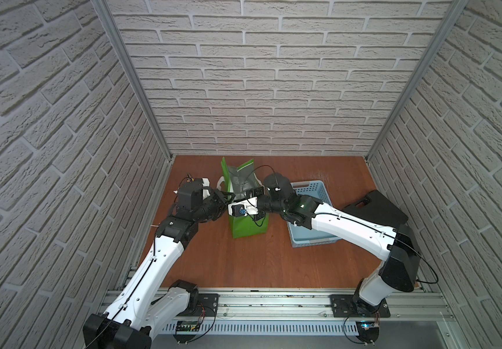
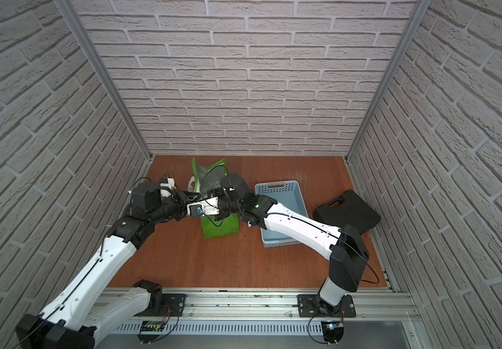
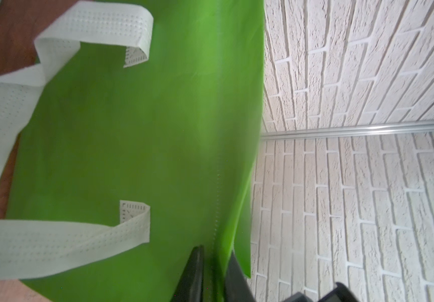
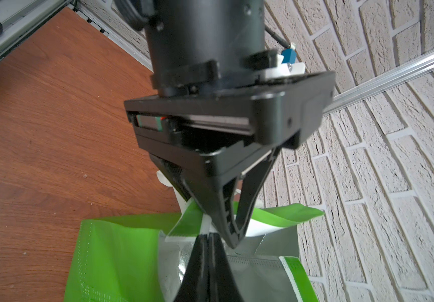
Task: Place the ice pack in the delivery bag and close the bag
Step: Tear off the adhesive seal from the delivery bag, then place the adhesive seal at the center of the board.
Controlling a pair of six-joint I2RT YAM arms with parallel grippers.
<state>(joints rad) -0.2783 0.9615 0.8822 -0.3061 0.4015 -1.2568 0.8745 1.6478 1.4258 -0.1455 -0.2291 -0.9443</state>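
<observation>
the ice pack shows in no view: not on the bare table (image 1: 243, 266), nor in the visible part of the light blue basket (image 1: 308, 185). the arms hide the inside of the bag, so where the pack lies cannot be told. the delivery bag (image 1: 248, 225) stands upright toward the far middle of the table. its mouth is partly spread so the foil lining (image 4: 249, 274) shows, and a white strap handle (image 3: 61, 52) hangs down its left wall.

both grippers meet at the near left part of the rim. the left gripper (image 3: 215, 251) has its fingers a little apart with the rim fabric running between them, loose rather than pinched as far as its wrist view shows. the right gripper (image 4: 208, 236) is closed tight, tips together right at the rim fold; whether any fabric is caught there i cannot tell. the basket sits just right of the bag, and a black case (image 1: 376, 208) lies further right.

the step looks like readying the mouth. the bag seems light and tall, so any pull on the rim should be gentle and sideways, or it may tip or slide. spread the rim wide enough that the foil does not fold over the opening. free one arm cleanly, without snagging the strap, before it goes for the pack.
</observation>
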